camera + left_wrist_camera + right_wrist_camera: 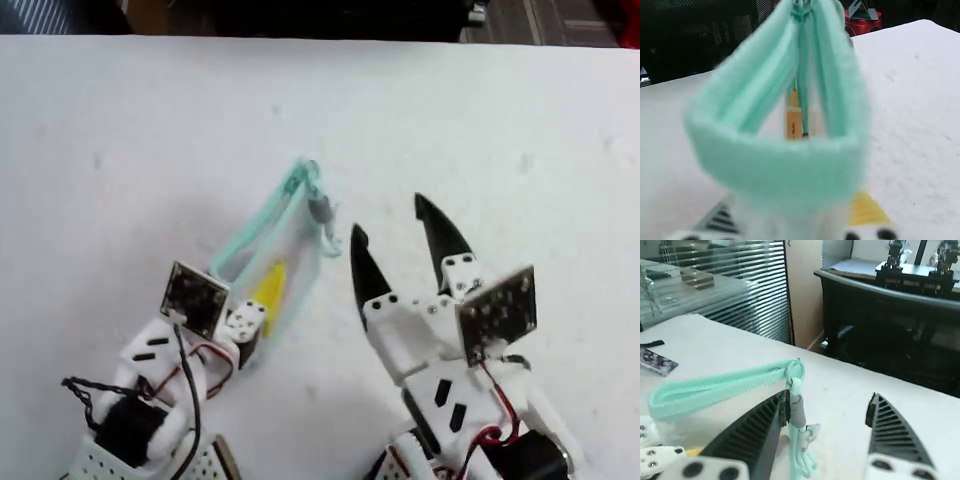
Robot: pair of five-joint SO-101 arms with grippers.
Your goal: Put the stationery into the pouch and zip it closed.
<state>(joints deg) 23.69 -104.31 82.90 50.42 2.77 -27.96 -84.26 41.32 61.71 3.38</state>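
Held up above the white bench [120, 150]: clear pouch [262, 250] with mint zip trim, mouth unzipped, orange-tan stationery piece [270, 285] and green stick inside. Left tool [248, 328] grips its near end. Right tool [388, 216] spread wide beside the zipper pull [322, 212].

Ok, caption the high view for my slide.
Left gripper holding the open mint pouch, right gripper open beside its zipper pull.

At lower left, the left tool [246, 326] grips the pouch [285, 240] end. At lower right, the right tool [388, 214] points up-frame, fingers [367, 268] spread wide.
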